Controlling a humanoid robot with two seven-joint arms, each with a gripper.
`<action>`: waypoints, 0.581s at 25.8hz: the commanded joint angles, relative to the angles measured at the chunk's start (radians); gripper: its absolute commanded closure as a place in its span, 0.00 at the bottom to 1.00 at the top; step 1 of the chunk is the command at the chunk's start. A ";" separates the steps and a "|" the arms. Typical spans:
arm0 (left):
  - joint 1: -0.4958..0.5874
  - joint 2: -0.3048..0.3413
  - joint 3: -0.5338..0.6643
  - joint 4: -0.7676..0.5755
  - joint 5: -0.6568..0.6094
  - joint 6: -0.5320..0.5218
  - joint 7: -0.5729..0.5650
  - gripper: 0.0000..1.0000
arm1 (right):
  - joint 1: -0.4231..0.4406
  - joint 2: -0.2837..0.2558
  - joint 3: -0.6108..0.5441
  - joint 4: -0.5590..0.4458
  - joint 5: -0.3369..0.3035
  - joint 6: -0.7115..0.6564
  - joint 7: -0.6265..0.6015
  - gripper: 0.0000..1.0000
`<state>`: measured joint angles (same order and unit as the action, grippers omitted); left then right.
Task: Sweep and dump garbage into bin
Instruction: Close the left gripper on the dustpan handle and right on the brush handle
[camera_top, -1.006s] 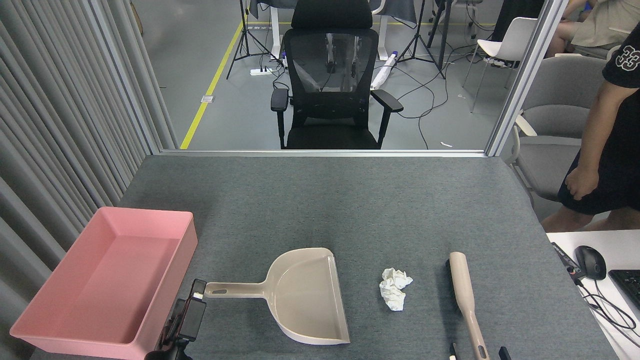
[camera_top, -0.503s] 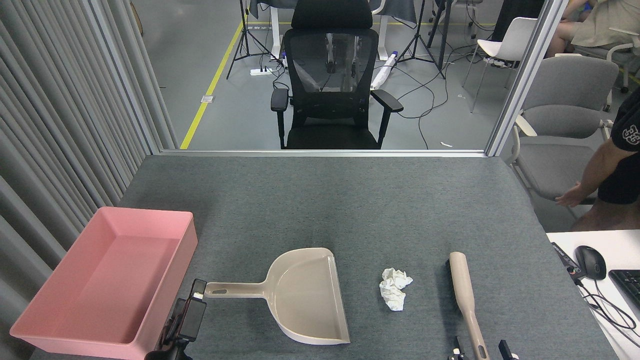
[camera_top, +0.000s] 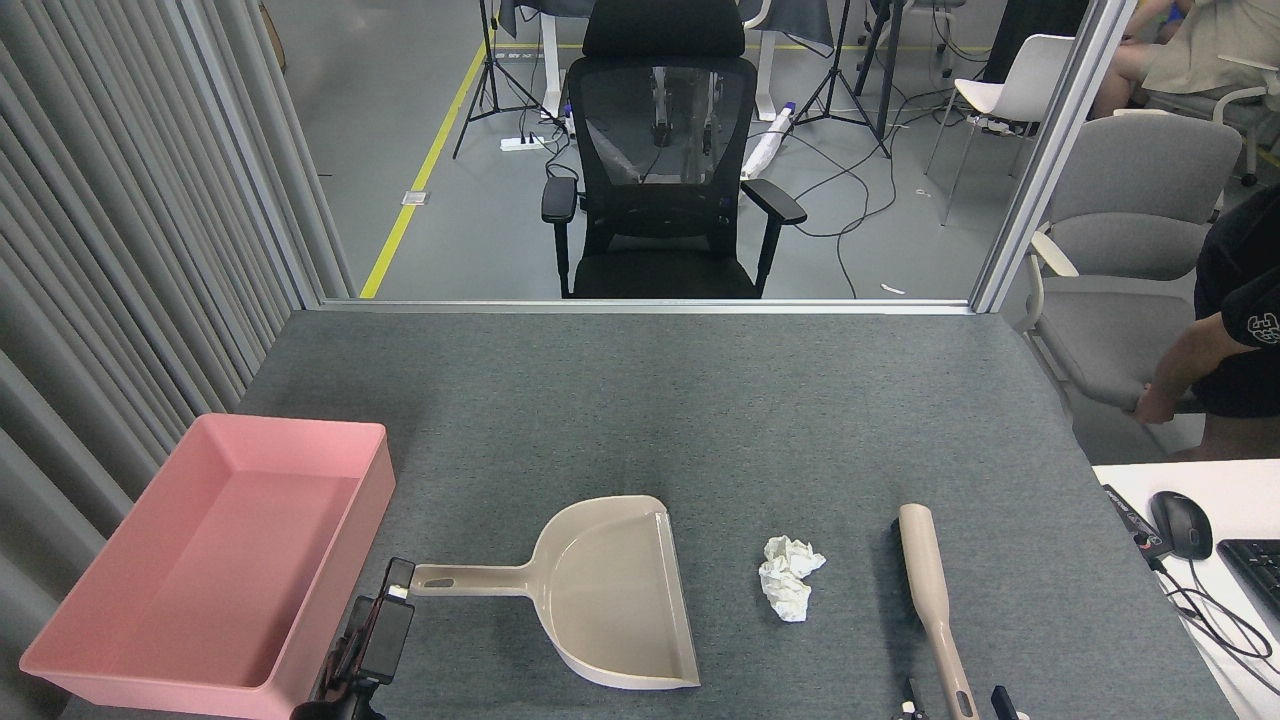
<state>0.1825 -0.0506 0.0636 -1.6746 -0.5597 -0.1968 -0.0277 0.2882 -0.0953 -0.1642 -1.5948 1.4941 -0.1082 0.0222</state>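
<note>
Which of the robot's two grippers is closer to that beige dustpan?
The left gripper: it hovers well above the table, near the tip of the dustpan's handle. The right gripper is far off, at the brush's handle, beyond the paper wad.

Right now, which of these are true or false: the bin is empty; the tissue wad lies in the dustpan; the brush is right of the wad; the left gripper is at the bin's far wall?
1. The bin is empty. True.
2. The wad lies in the dustpan. False: it lies on the table, right of the pan's open edge.
3. The brush is right of the wad. True.
4. The left gripper is at the bin's far wall. False: it is in the air, well above the dustpan's handle end.
</note>
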 joint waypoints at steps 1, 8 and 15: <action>0.000 0.000 -0.004 0.022 0.001 -0.013 -0.009 0.01 | -0.008 0.002 0.000 0.007 0.000 -0.001 0.001 0.08; -0.005 -0.006 -0.008 0.157 0.003 -0.110 0.002 0.01 | -0.015 0.002 0.000 0.016 0.000 -0.001 0.001 0.10; -0.040 -0.012 -0.010 0.256 0.124 -0.122 0.009 0.01 | -0.015 0.002 0.000 0.018 0.000 -0.001 -0.001 0.14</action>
<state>0.1594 -0.0605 0.0543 -1.4531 -0.4794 -0.3149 -0.0193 0.2733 -0.0941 -0.1640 -1.5775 1.4941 -0.1090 0.0246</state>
